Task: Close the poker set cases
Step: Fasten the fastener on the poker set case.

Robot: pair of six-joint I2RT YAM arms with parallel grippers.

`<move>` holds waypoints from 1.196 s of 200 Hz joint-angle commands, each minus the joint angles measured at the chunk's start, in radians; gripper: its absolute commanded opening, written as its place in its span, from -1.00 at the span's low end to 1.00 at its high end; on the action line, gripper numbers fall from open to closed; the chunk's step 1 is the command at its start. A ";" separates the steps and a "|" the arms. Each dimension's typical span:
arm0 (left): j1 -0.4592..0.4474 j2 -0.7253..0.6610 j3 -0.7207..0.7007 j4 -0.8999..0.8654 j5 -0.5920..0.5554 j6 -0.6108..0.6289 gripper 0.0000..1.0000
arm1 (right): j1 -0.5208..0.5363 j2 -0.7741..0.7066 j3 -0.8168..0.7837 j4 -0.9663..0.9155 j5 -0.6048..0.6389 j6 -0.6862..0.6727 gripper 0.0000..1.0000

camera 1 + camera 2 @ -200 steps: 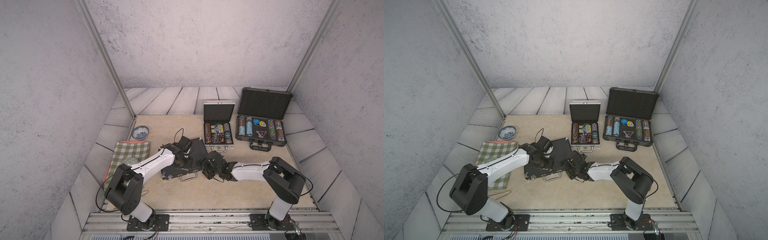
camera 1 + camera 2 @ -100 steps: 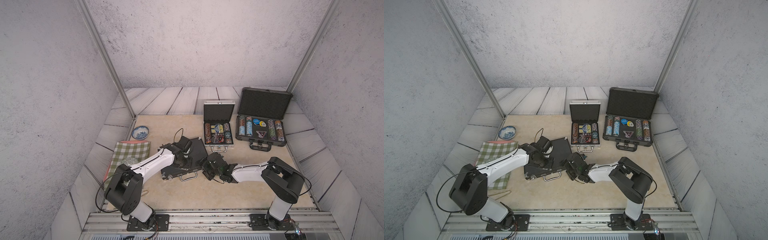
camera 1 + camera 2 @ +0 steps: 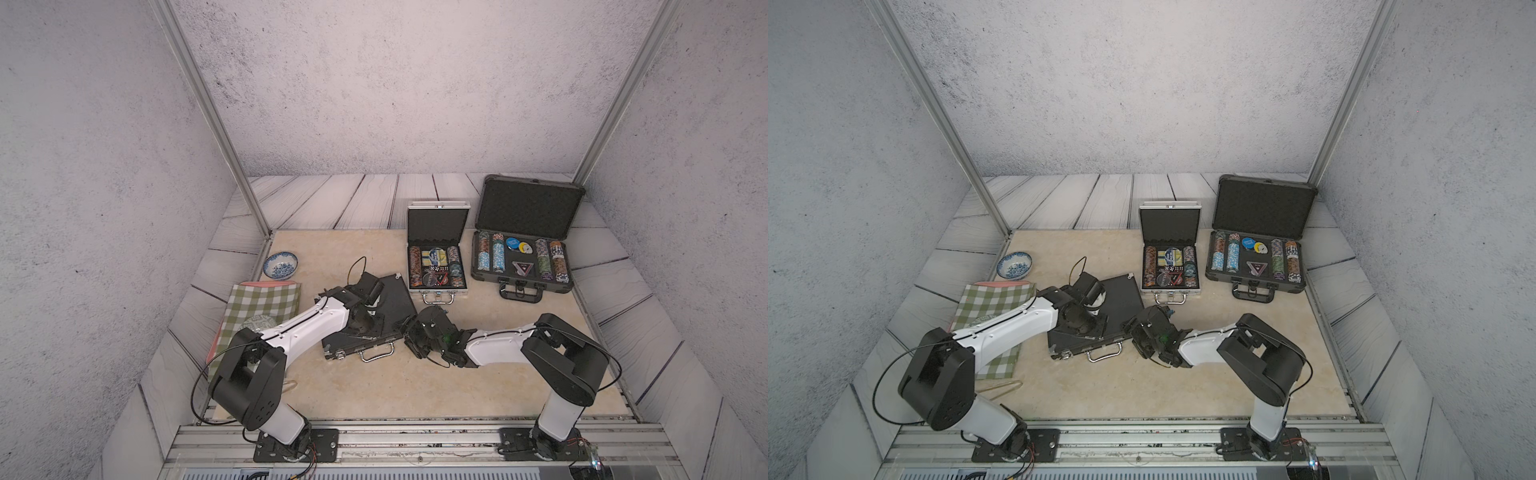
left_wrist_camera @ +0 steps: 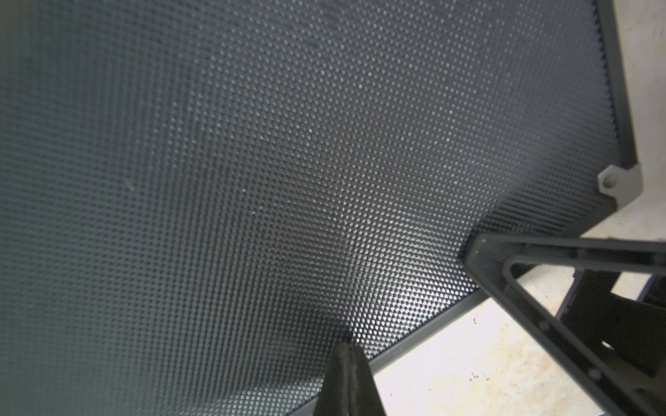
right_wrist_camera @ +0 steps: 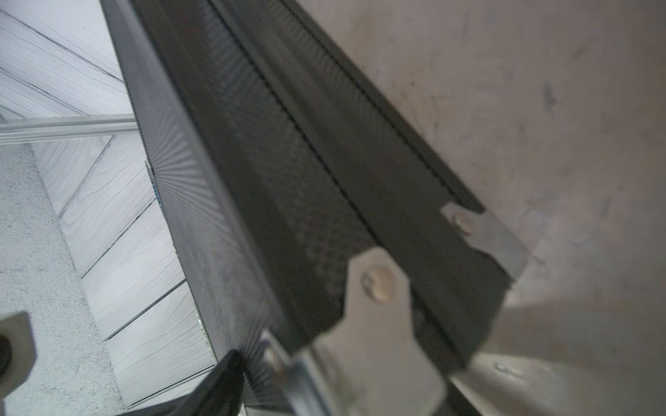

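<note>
**Black flat case (image 3: 395,297) lid down; two cases open**

The black flat case lies near the middle of the bench (image 3: 374,390), handle toward the robot's bases, lid down. We see the left tool (image 4: 347,360) pressed together, its tip on the dimpled lid close to the handle-side edge. The right tool (image 3: 411,332) sits at the case corner nearest the right arm, and one of its fingers (image 4: 540,309) reaches over that corner. It is spread, not pinching.

The silver case (image 3: 437,266) stands farther back, open, lid upright, chips and cards showing. The larger dark-grey case (image 3: 523,257) is just to its right, also open, chip rows in foam. The blue-patterned bowl (image 3: 281,265) and green checked cloth (image 3: 266,307) lie at the left, apart from the cases.
</note>
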 commanded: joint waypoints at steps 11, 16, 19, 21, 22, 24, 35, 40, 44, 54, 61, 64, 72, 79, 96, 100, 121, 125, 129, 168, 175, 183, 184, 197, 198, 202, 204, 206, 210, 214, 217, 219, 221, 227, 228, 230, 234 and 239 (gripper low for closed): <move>0.004 -0.001 -0.021 -0.075 0.004 0.009 -0.91 | -0.025 0.092 -0.059 -0.060 0.055 -0.081 0.25; 0.003 -0.001 -0.022 -0.075 0.004 0.009 -0.91 | -0.026 0.092 -0.064 -0.057 0.056 -0.085 0.24; 0.003 -0.001 -0.022 -0.075 0.004 0.009 -0.91 | -0.026 0.091 -0.066 -0.054 0.056 -0.085 0.23; 0.004 -0.001 -0.022 -0.075 0.004 0.009 -0.91 | -0.026 0.091 -0.069 -0.053 0.055 -0.085 0.23; 0.004 -0.001 -0.024 -0.075 0.004 0.009 -0.91 | -0.026 0.091 -0.070 -0.053 0.056 -0.085 0.24; 0.004 -0.001 -0.025 -0.075 0.004 0.009 -0.91 | -0.026 0.091 -0.072 -0.051 0.055 -0.085 0.23; 0.004 -0.001 -0.025 -0.074 0.003 0.009 -0.92 | -0.029 0.089 -0.077 -0.042 0.048 -0.084 0.26; 0.003 -0.001 -0.027 -0.074 0.003 0.008 -0.92 | -0.029 0.086 -0.077 -0.044 0.045 -0.086 0.31; 0.004 -0.001 -0.027 -0.073 0.003 0.008 -0.91 | -0.030 0.081 -0.074 -0.051 0.040 -0.092 0.35; 0.004 -0.001 -0.028 -0.074 0.001 0.009 -0.91 | -0.032 0.064 -0.061 -0.085 0.032 -0.116 0.46; 0.005 -0.001 -0.026 -0.075 0.001 0.007 -0.91 | -0.032 0.047 -0.050 -0.117 0.032 -0.141 0.53; 0.005 -0.001 -0.027 -0.075 0.000 0.007 -0.91 | -0.032 0.039 -0.046 -0.132 0.034 -0.151 0.55; 0.005 -0.001 -0.025 -0.076 0.000 0.008 -0.91 | -0.034 0.015 -0.034 -0.175 0.043 -0.179 0.59; 0.005 -0.001 -0.025 -0.077 -0.001 0.008 -0.91 | -0.034 -0.006 -0.026 -0.211 0.058 -0.208 0.61; 0.007 -0.001 -0.023 -0.074 0.001 0.008 -0.91 | -0.035 -0.045 -0.025 -0.254 0.100 -0.253 0.65; 0.007 0.001 -0.022 -0.073 0.003 0.008 -0.91 | -0.037 -0.050 -0.025 -0.260 0.106 -0.259 0.66; 0.007 0.005 -0.025 -0.069 0.007 0.008 -0.91 | -0.047 -0.044 -0.028 -0.235 0.112 -0.269 0.66; 0.007 0.006 -0.025 -0.069 0.007 0.009 -0.91 | -0.049 -0.039 -0.028 -0.223 0.108 -0.267 0.65; 0.007 0.006 -0.025 -0.068 0.007 0.008 -0.92 | -0.050 -0.032 -0.027 -0.209 0.101 -0.266 0.65; 0.007 0.008 -0.023 -0.071 0.009 0.010 -0.92 | -0.052 0.024 0.008 -0.153 0.044 -0.243 0.59; 0.007 0.007 -0.022 -0.071 0.009 0.010 -0.92 | -0.052 0.028 0.012 -0.152 0.037 -0.235 0.58; 0.007 0.005 -0.024 -0.071 0.007 0.010 -0.92 | -0.052 0.034 0.017 -0.151 0.035 -0.228 0.57; 0.007 0.005 -0.025 -0.071 0.007 0.010 -0.92 | -0.052 0.033 0.017 -0.152 0.035 -0.227 0.57; 0.007 0.003 -0.025 -0.069 0.008 0.009 -0.92 | -0.052 0.044 0.019 -0.142 0.033 -0.211 0.56; 0.007 0.004 -0.026 -0.068 0.008 0.009 -0.92 | -0.052 0.046 0.020 -0.141 0.032 -0.210 0.56; 0.007 0.003 -0.025 -0.068 0.009 0.008 -0.92 | -0.052 0.051 0.022 -0.137 0.031 -0.206 0.55; 0.007 0.004 -0.025 -0.069 0.009 0.008 -0.92 | -0.052 0.052 0.023 -0.136 0.030 -0.202 0.55; 0.007 0.004 -0.025 -0.069 0.009 0.008 -0.92 | -0.052 0.054 0.024 -0.136 0.029 -0.199 0.55; 0.007 0.004 -0.027 -0.069 0.009 0.008 -0.92 | -0.052 0.059 0.025 -0.133 0.025 -0.193 0.55; 0.007 0.003 -0.027 -0.069 0.009 0.008 -0.92 | -0.052 0.066 0.027 -0.129 0.022 -0.188 0.55; 0.007 0.004 -0.026 -0.069 0.009 0.008 -0.92 | -0.052 0.069 0.027 -0.127 0.020 -0.184 0.55; 0.007 0.005 -0.027 -0.069 0.009 0.008 -0.92 | -0.052 0.071 0.027 -0.123 0.018 -0.180 0.54; 0.007 0.005 -0.027 -0.069 0.009 0.008 -0.92 | -0.052 0.073 0.027 -0.121 0.016 -0.176 0.54; 0.007 0.005 -0.026 -0.069 0.009 0.009 -0.92 | -0.051 0.077 0.026 -0.116 0.011 -0.164 0.54; 0.007 0.005 -0.025 -0.069 0.010 0.009 -0.92 | -0.052 0.078 0.026 -0.115 0.010 -0.162 0.55; 0.007 0.005 -0.025 -0.069 0.010 0.009 -0.92 | -0.052 0.080 0.024 -0.113 0.009 -0.157 0.54; 0.007 0.005 -0.026 -0.069 0.009 0.009 -0.92 | -0.051 0.081 0.022 -0.110 0.007 -0.151 0.55; 0.007 0.005 -0.026 -0.070 0.010 0.009 -0.92 | -0.051 0.082 0.020 -0.110 0.004 -0.143 0.54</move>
